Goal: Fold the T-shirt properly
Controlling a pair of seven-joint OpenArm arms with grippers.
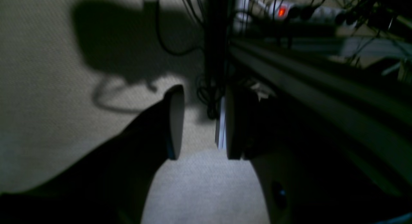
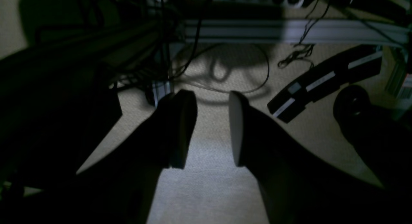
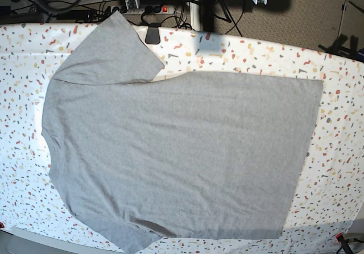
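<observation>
Both end effectors [image 1: 199,122] [image 2: 212,129] gape empty, away from the flat T-shirt [image 3: 182,157].

In the base view we see the T-shirt [image 3: 182,152] spread flat across most of the table [image 3: 341,169], neckline end toward the left, hem toward the right, one sleeve reaching the far left edge and the other the near edge. Bare table shows on every side of it. Behind the table runs a power strip [image 3: 145,8] among cables. Neither arm is over the table. In the wrist views we find the left gripper [image 1: 201,122] and the right gripper [image 2: 212,129] above carpet [image 1: 38,88], each with jaws apart and nothing between them
</observation>
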